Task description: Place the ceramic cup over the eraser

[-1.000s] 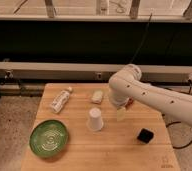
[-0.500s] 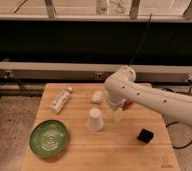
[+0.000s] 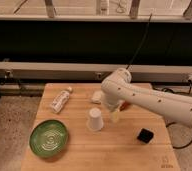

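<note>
The ceramic cup (image 3: 95,120) is a small white tapered cup standing mouth down near the middle of the wooden table (image 3: 79,160). The eraser (image 3: 146,135), a small black block, lies to its right near the table's front right. My white arm reaches in from the right, its bulky joint above the table's back. My gripper (image 3: 114,115) hangs down from that joint just right of the cup, open and holding nothing. It stands beside the cup, not around it.
A green ribbed plate (image 3: 49,138) sits at the front left. A white tube-like bottle (image 3: 60,100) lies at the back left. A pale block (image 3: 96,96) lies behind the cup. A reddish-brown piece (image 3: 125,105) peeks out from behind my arm.
My arm has swung left and a little lower, bringing the gripper closer to the cup's right side. The cup and the eraser have not moved.
</note>
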{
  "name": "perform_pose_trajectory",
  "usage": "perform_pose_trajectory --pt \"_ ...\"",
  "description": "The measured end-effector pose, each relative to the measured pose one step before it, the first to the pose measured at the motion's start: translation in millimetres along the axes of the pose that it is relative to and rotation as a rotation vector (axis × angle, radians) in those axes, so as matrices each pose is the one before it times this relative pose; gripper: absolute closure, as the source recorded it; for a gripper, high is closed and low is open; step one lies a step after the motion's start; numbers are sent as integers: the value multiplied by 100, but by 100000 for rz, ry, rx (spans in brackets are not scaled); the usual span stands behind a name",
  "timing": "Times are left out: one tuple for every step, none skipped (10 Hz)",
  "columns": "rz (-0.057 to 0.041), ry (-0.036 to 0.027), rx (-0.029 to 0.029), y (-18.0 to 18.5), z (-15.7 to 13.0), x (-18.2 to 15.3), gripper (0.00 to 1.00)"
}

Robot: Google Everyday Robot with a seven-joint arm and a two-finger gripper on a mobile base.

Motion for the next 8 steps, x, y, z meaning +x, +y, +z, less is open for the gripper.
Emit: perform_pose_trajectory --pt "-1880 -214 -198 -49 334 -289 20" --pt "-879 -56 -220 8 217 -162 20" --pt "-1291 -21 -147 -55 254 -205 20" --pt "-1701 -95 -223 13 345 -209 20" --pt "-1017 -26 57 -50 170 -98 20" --pt "-1127 -361 88 -87 114 -258 20" --pt "-1380 -212 -90 40 168 -158 20" --pt "-1295 -225 -239 52 194 -145 20"
